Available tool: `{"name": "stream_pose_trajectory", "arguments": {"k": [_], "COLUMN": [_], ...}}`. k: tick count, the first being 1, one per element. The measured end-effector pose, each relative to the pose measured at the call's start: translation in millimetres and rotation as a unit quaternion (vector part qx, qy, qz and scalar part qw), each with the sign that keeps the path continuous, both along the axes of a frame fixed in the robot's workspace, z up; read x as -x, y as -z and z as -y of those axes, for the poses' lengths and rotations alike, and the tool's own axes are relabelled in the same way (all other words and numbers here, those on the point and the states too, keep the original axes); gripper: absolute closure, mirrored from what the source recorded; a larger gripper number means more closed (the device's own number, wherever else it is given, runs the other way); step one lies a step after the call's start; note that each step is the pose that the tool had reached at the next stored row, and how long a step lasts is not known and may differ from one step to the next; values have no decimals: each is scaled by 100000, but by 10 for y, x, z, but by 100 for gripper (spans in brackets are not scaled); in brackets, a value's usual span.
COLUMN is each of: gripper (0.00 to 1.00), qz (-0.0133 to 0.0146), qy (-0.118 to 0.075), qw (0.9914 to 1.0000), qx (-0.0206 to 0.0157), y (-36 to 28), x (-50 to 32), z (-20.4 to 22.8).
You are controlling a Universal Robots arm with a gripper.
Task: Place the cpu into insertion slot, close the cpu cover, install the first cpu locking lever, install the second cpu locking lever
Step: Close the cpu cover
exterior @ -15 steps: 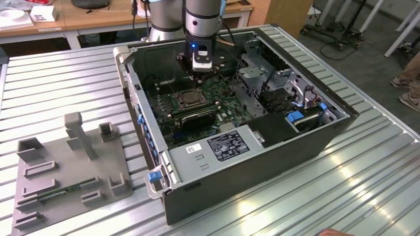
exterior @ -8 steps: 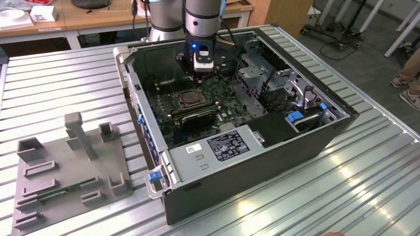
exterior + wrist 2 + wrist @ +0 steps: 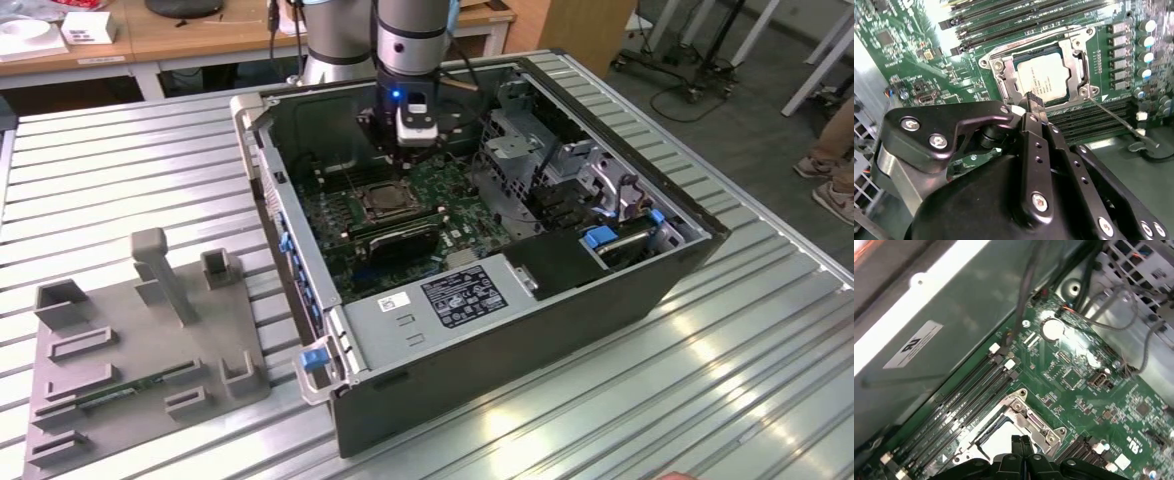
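Already the small flat square cpu with its pale silver-tan metal top sits in the socket on the green motherboard. The thin silvery metal cpu cover lies flat around it, with the chip's top showing through the square window. The black gripper hangs over the socket's edge, its two fingers pressed together with nothing between them. Their tips point at the cover's rim, just beside the cpu; whether they touch the metal cannot be told. A thin wire locking lever sticks out from the socket's corner, away from the fingers. In the exterior view the arm stands over the open black computer case.
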State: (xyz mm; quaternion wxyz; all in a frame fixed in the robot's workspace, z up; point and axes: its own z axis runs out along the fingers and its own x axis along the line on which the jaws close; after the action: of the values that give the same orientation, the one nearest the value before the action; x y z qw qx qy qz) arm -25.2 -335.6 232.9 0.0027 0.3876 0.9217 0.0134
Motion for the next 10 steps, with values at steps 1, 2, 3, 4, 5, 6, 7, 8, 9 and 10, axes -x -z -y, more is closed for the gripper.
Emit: {"name": "stream_pose_trajectory", "arguments": {"k": [1,2,3,4,5,6,7,8,9,10], "gripper": [90,90,90,90,90,90,90,90,90,90], "qz": [-1,-2,-2,1,0,0,1,-1,-3,0], "qy": [-897,-1855,-2750,-3649,-4552,-5445,-6352,-7322,-8222,-9661], "qw": [99996,99983,99962,99933,99896,99852,99798,99732,99661,99532], "qx": [-2,-1,-2,-3,-1,-2,-4,-2,-1,-2], "y": [1,2,3,4,5,6,8,9,10,12], "x": [0,0,0,0,0,0,0,0,0,0], "z": [0,0,0,0,0,0,0,0,0,0]}}
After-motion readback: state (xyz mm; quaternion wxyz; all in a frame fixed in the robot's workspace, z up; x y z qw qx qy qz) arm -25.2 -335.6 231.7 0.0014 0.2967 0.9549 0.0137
